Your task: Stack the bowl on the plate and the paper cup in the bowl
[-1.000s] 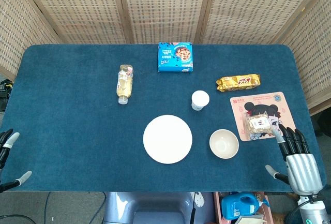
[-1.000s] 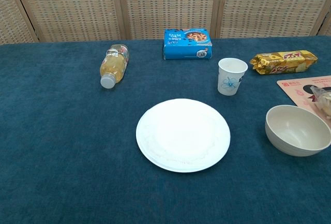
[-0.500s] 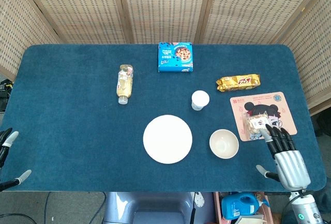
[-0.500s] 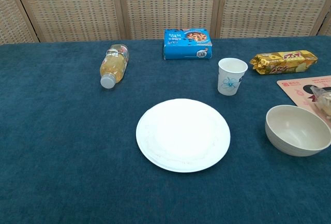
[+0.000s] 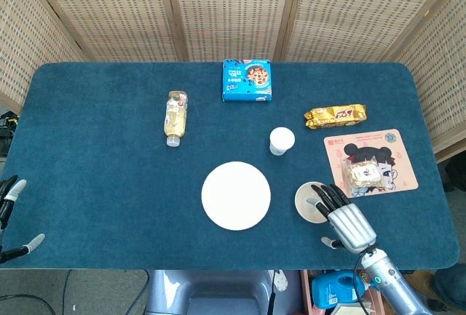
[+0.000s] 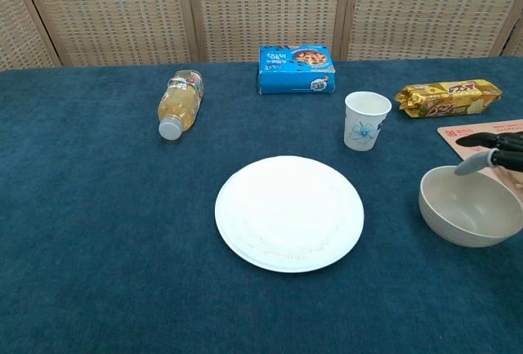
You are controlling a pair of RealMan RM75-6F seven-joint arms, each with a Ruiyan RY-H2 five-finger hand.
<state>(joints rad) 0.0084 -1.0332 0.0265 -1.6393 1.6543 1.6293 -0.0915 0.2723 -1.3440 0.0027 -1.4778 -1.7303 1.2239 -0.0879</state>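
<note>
The white plate [image 5: 236, 196] [image 6: 289, 212] lies near the front middle of the blue table. Right of it sits the empty cream bowl [image 5: 303, 204] [image 6: 467, 207]. The paper cup [image 5: 282, 141] [image 6: 366, 121], white with a blue print, stands upright behind them. My right hand [image 5: 344, 222] [image 6: 494, 148] hovers over the bowl's right half, fingers stretched out and spread, holding nothing. Whether it touches the rim I cannot tell. Only the spread fingertips of my left hand [image 5: 14, 213] show at the table's front left corner, with nothing in them.
A juice bottle [image 5: 175, 117] [image 6: 181, 103] lies on its side at the left. A blue cookie box [image 5: 248, 80] sits at the back, a gold snack packet [image 5: 335, 116] to the right. A pink mat [image 5: 378, 148] carrying a wrapped snack lies right of the bowl.
My right hand has swung left from the table's right front edge to above the bowl, and its fingertips now show in the chest view. The left hand has barely moved.
</note>
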